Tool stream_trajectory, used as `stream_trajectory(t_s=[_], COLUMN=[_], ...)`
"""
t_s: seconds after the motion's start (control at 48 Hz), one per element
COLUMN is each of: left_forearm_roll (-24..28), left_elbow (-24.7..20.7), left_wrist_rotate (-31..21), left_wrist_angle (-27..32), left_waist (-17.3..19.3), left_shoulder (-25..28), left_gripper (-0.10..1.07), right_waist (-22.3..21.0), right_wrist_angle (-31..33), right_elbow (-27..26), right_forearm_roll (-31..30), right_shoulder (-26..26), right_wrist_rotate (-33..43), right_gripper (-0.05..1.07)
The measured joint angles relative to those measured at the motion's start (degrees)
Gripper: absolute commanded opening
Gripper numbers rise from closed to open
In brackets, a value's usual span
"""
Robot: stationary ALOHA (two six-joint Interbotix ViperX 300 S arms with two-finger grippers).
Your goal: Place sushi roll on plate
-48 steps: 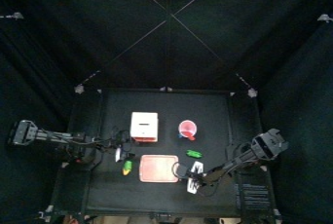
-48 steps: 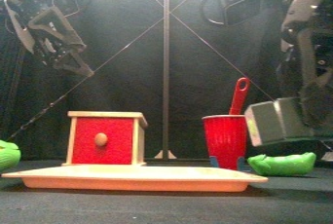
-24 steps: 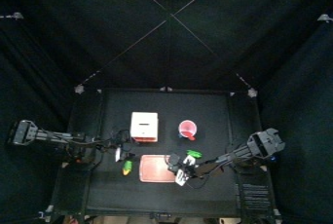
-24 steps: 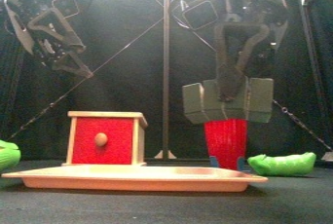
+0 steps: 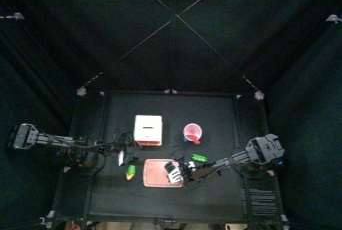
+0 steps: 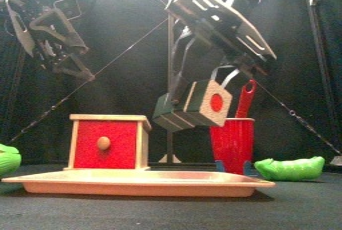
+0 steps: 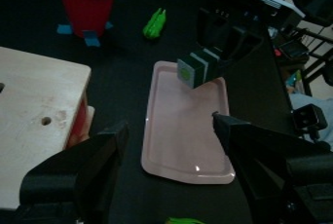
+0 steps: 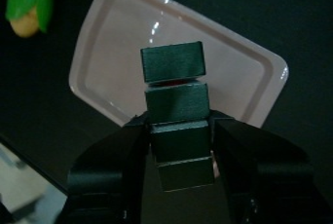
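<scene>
Sushi roll (image 6: pixel 213 100) held between claw pads.

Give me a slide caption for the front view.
Right gripper holds the sushi roll in the air above the pink plate, with a red cup nearby.

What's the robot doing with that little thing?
The right hand holds the sushi roll in the air, right above the pink plate. The roll is not on the plate yet. The left hand hangs open over the table's left side and holds nothing.
</scene>
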Motion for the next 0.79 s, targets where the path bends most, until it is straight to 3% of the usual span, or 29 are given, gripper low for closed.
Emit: stream_trajectory(t_s=[0.188, 0.375, 0.542, 0.792], left_forearm_roll=[0.4, 0.4, -0.2, -0.4], left_elbow=[0.4, 1.8, 2.5, 2.8], left_wrist_rotate=[0.1, 0.0, -0.2, -0.2], left_wrist_angle=[0.1, 0.1, 0.0, 0.0], left_waist=[0.6, 2.0, 3.7, 4.0], left_shoulder=[-1.5, -3.3, -4.8, -5.1], left_gripper=[1.00, 1.00, 1.00, 1.00], right_waist=[0.5, 3.8, 7.8, 8.4], right_wrist_angle=[3.3, 8.9, 12.5, 12.7], right_elbow=[-1.7, -2.5, -3.5, -4.2], right_forearm_roll=[-8.0, -9.7, -9.8, -10.0], right_shoulder=[1.6, 4.5, 6.3, 7.6], right_wrist_rotate=[20.7, 37.6, 46.1, 47.5], right_gripper=[0.61, 0.62, 0.62, 0.62])
